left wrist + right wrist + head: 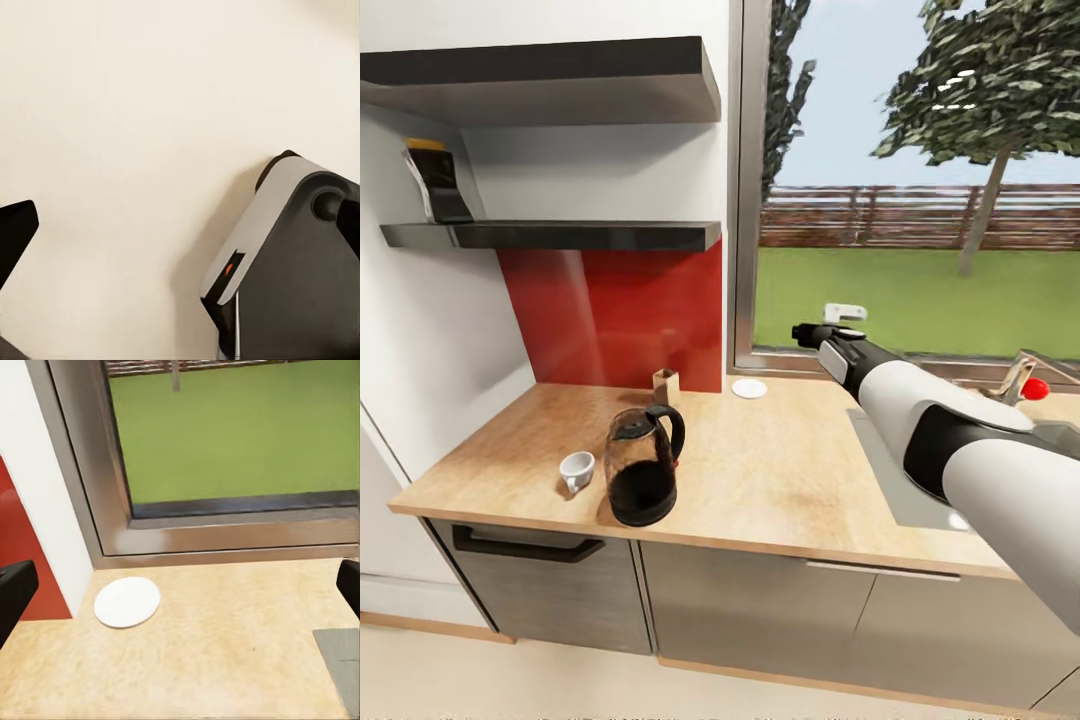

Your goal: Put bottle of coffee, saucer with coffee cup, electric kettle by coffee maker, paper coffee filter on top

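Kitchen countertop point(780, 470) running light wood-grain over grey cabinet fronts, red backsplash point(610, 315) behind its left part, window point(920, 200) behind the right part showing lawn, fence and trees.

Electric kettle point(643, 466) standing upright near the front edge, clear glass with black base, lid and loop handle, handle turned toward the window side. Coffee cup point(576, 471) sitting just beside the kettle, on its left, directly on the worktop, apart from any saucer. Small brown block-like item point(665, 386) standing against the backsplash behind the kettle; too small to identify.

Saucer point(749, 388) point(127, 601) lying flat far back by the window frame, near the corner where red panel meets sill, well apart from cup and kettle.

Bottle of coffee point(433, 180) resting on the lower kitchen shelf point(560, 235) at far left, yellow-orange lid up, leaning slightly against the wall. Second black shelf point(550, 80) hanging above.

Right gripper point(815, 333) point(180, 585) reaching out over the back of the counter toward the window, hovering above and right of the saucer, fingertips spread wide at the wrist picture's two edges, holding nothing.

Left gripper pointing at bare cream floor point(135, 150); both dark fingertips point(15, 232) showing at the picture's edges, spread wide. Grey-and-black robot part point(292, 262) alongside.

Sink point(960, 470) and tap with red knob point(1036, 388) at far right.
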